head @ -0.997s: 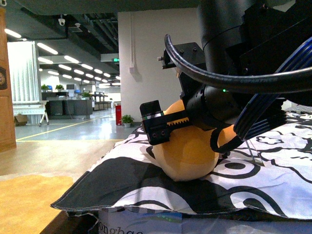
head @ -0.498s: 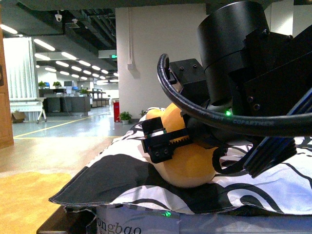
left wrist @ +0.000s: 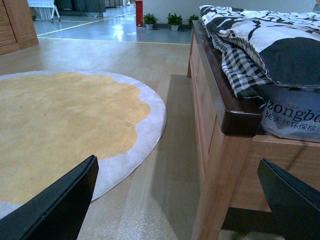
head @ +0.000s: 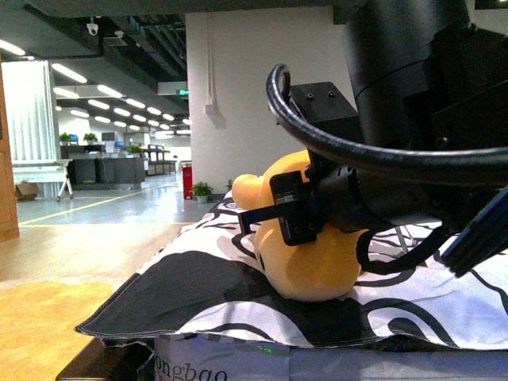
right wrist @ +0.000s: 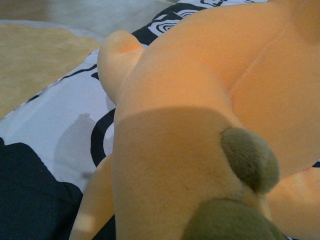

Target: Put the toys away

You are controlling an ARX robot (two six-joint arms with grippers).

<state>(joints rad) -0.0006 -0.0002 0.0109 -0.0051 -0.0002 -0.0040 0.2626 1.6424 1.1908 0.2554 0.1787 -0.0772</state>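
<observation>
Right claw [head: 292, 213]: pressed against the plush toy [head: 321, 266]; clamped or not, I cannot tell (its tips are hidden up close).
Plush toy: orange-yellow, lying on the black-and-white quilt [head: 198, 290].
Left claw [left wrist: 177, 165]: spread wide, nothing held.
Tabletop [left wrist: 220, 100]: wooden bed frame under the quilt, beside a yellow rug [left wrist: 60, 120].

- Plush toy [head: 317, 266]: soft, orange-yellow, rounded body, with a stitched seam running across it in the right wrist view.
- Two olive-brown spikes [right wrist: 250, 157] stand up from its surface.
- It rests on black-and-white patterned bedding [head: 198, 294].
- Front view: a small rounded lobe [head: 248, 190] sticks out at 10 o'clock.
</observation>
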